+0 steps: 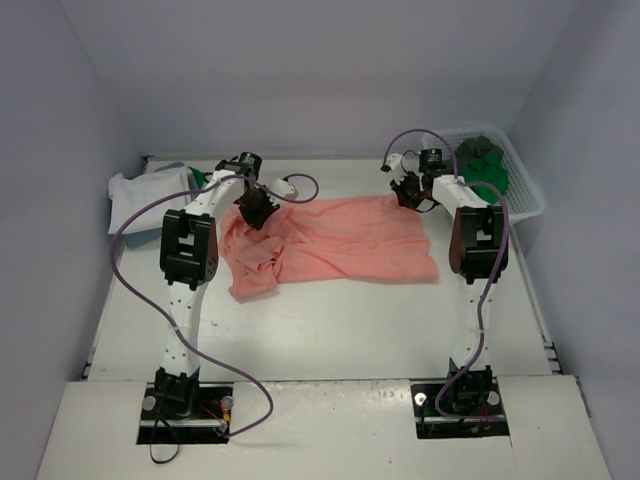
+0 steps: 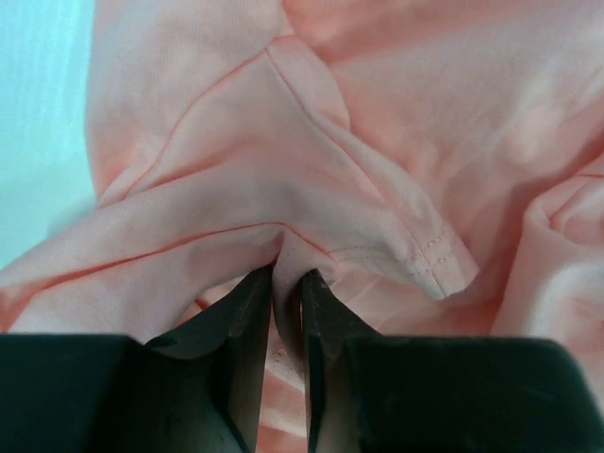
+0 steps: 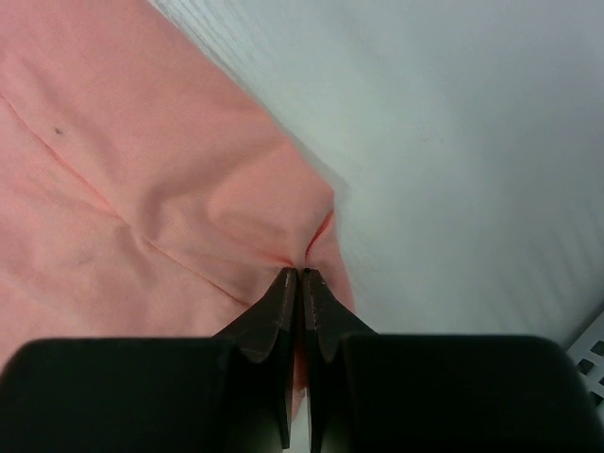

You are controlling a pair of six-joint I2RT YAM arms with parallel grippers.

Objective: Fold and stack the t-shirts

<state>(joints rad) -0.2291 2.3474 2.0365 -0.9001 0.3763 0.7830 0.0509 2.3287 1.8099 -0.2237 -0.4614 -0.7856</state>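
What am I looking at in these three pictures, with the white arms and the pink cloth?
These are two robot arms, the left arm and right arm, bolted at the near edge of a table. The wide picture comes from a camera above and behind them. The two close-ups come from a camera on each wrist, looking along its black fingers. A pink t-shirt lies partly spread on the table. The left gripper pinches a bunched fold of it; the right gripper is shut on its edge. At far left sits a pile of shirts; at far right a basket holds green cloth.
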